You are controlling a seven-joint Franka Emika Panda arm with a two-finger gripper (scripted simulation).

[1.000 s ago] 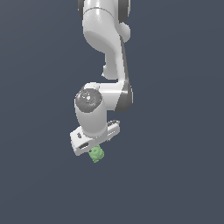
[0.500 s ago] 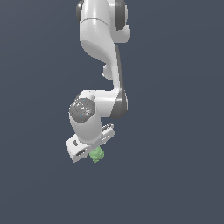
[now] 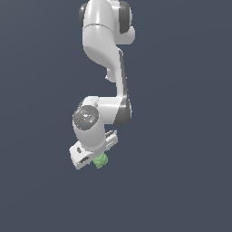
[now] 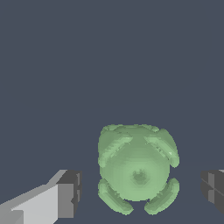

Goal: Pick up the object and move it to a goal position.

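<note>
One light-green knobbly round lump (image 4: 136, 168), ridged lobes, between parted fingers (image 4: 65, 194) of open hand (image 3: 96, 159), untouched

A smooth, slightly glossy plastic-like finish is shown on the white robot arm (image 3: 102, 50). The small light-green knobbly lump (image 4: 138, 168) is rendered matt and ridged. Flat dark-grey matt pads (image 4: 70, 192) are seen on the white gripper (image 4: 140, 194).
</note>
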